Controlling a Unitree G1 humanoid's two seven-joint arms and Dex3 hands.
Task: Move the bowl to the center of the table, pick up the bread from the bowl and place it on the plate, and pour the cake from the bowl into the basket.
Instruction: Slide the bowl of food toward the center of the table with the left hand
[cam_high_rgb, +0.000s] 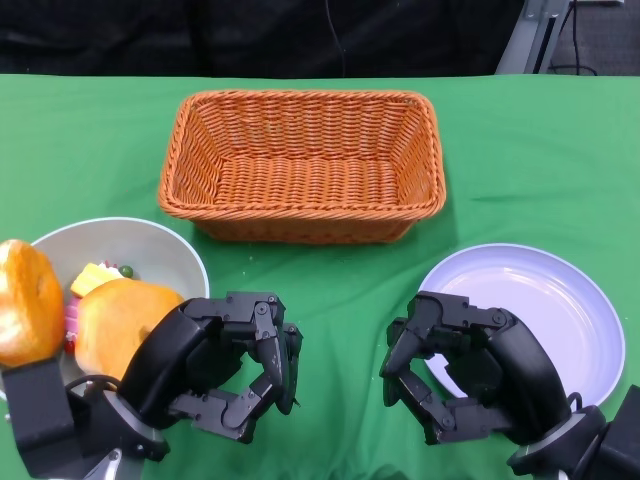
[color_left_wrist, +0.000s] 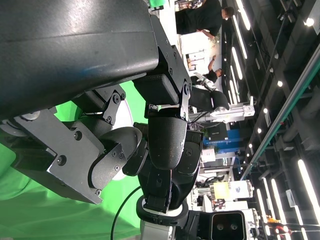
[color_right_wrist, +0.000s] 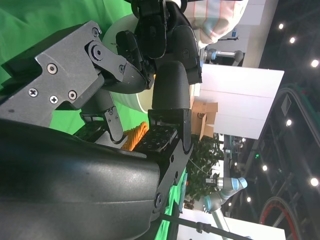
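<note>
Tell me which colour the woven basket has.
The basket is orange-brown; the head view shows it best.

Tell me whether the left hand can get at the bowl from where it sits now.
Probably yes. The left hand hangs empty, fingers curled, just beside the bowl, which holds the bread. Nothing lies between them on the green cloth, so the near rim looks open to a grip.

basket (cam_high_rgb: 300, 165) rear centre | bowl (cam_high_rgb: 150, 243) front left, bread (cam_high_rgb: 122, 322) in it | plate (cam_high_rgb: 560, 300) front right
</note>
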